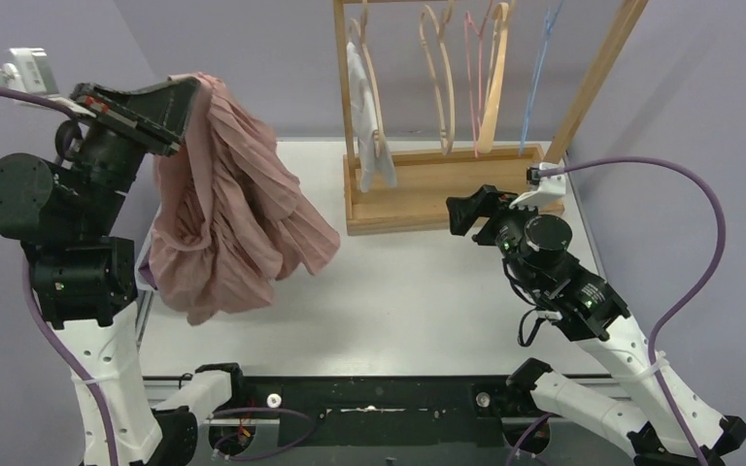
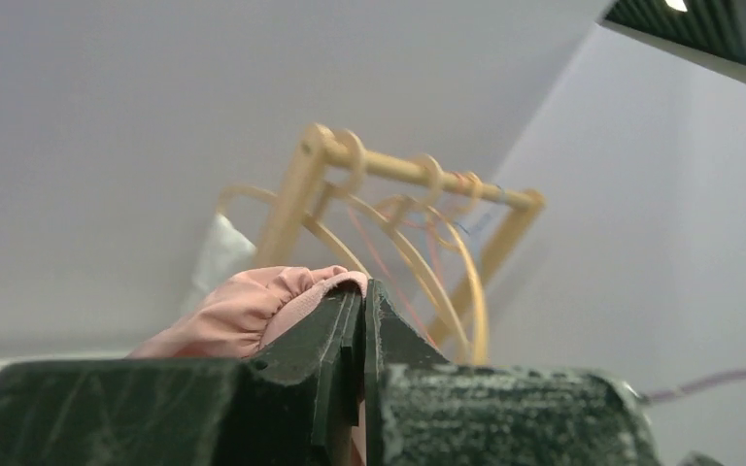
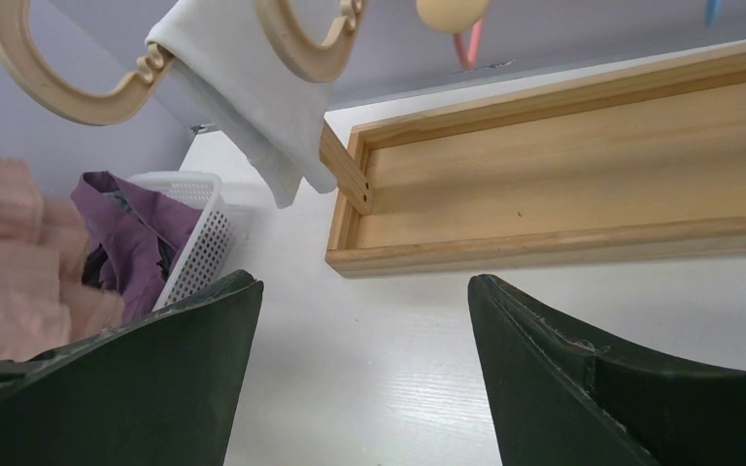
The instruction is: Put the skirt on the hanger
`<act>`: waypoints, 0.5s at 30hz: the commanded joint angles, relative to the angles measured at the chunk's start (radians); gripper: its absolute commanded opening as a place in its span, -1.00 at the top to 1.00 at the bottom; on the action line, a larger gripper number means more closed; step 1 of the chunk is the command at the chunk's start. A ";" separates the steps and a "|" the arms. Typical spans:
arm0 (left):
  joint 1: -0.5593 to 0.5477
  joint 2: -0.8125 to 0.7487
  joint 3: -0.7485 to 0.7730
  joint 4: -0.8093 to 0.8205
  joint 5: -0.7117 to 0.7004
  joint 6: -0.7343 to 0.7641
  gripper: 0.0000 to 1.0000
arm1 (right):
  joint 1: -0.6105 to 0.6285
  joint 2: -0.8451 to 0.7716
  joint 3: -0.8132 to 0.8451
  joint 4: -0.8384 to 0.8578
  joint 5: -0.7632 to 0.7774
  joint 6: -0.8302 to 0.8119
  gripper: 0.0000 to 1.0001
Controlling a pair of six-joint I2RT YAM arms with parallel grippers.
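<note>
Under the clenched left gripper (image 1: 186,93), the pink pleated skirt (image 1: 233,223) is being dangled by its gathered edge: soft, light. Waistband is being judged the best hold; right gripper (image 1: 464,210) is being seen spread, empty.

skirt (image 1: 233,214) 1 | wooden rack (image 1: 427,186) 1 | hangers (image 1: 491,105) 5 | basket (image 3: 194,243) 1 | white garment (image 1: 361,87) 1 | purple garment (image 3: 126,233) 1
</note>
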 commanded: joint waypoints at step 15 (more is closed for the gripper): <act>-0.774 -0.005 -1.012 0.472 -0.185 -0.285 1.00 | -0.006 -0.099 -0.077 -0.237 0.151 0.278 -0.59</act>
